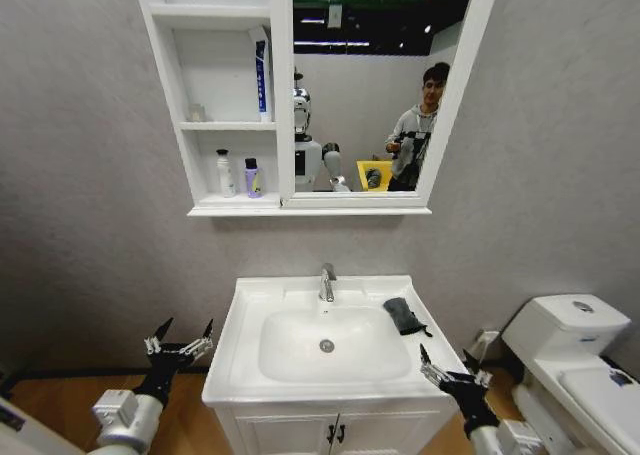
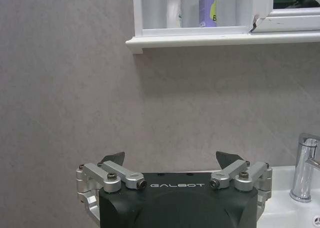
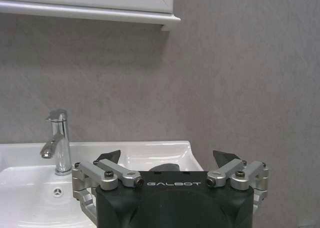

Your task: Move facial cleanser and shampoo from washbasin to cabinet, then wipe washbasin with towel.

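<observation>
While the towel [image 1: 403,315] lies at the washbasin's [image 1: 250,310] three o'clock rim, two bottles stand in the cabinet [image 1: 165,35]. Left gripper [image 1: 180,341] at eight o'clock and right gripper [image 1: 445,367] at five both gape wide, empty.

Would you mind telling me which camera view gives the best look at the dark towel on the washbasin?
The head view: the towel lies in full sight on the washbasin rim, right of the tap. The right wrist view catches just a dark sliver behind the open right gripper. The left wrist view adds nothing.

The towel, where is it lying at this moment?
In the head view the towel lies on the washbasin rim at the robot's right, beside the chrome tap and beyond the open right claw.
</observation>
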Robot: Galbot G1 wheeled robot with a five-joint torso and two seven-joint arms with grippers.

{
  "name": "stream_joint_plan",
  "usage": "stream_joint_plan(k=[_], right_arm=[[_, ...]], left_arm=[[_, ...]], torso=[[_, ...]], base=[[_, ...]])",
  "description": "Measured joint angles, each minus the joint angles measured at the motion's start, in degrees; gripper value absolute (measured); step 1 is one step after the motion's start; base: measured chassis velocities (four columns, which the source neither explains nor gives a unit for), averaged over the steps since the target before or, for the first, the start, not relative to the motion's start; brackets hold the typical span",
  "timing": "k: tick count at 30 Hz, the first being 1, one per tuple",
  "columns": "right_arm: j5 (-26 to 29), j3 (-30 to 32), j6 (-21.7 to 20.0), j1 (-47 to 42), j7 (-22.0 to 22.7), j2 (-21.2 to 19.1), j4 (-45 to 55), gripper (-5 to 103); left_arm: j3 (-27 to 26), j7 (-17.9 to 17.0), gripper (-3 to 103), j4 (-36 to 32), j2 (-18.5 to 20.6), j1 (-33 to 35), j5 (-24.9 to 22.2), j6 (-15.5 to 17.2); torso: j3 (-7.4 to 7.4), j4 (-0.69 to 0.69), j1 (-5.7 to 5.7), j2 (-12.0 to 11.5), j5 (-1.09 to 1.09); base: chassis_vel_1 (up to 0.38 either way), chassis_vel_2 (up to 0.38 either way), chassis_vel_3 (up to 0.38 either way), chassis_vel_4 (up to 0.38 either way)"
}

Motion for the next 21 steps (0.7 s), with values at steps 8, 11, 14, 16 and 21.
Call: stream_joint_plan(k=[8,11,14,16,21], right_arm=[[-2.8,-1.3,0.3,-1.5,-0.2,0.0,1.3,100],[-2.8,-1.3,0.3,-1.4,-0.2,0.0,1.2,100],[-2.8,-1.4,0.3,-1.2,-0.2,-0.1,1.1,100],[-2.8,-1.4,0.3,-1.2,-0.2,-0.1,1.0,100],[-2.8,-1.4,0.3,-1.1,-0.2,-0.1,0.9,100]], left_arm=[[0.0,0.0,100,0.0,0.0,0.0,0.0,0.0],[0.0,0.0,100,0.0,0.0,0.0,0.0,0.0],[0.0,0.0,100,0.0,0.0,0.0,0.0,0.0],[0.0,0.0,100,0.0,0.0,0.0,0.0,0.0],[0.0,0.0,100,0.0,0.0,0.0,0.0,0.0]], torso=[[0.01,-0.01,0.00,0.0,0.01],[0.01,-0.02,0.00,0.0,0.01],[0.01,-0.02,0.01,0.0,0.01],[0.01,-0.02,0.01,0.0,0.01],[0.01,-0.02,0.02,0.0,0.01]], base=[[0.000,0.000,0.000,0.000],[0.000,0.000,0.000,0.000],[0.000,0.000,0.000,0.000],[0.000,0.000,0.000,0.000],[0.000,0.000,0.000,0.000]])
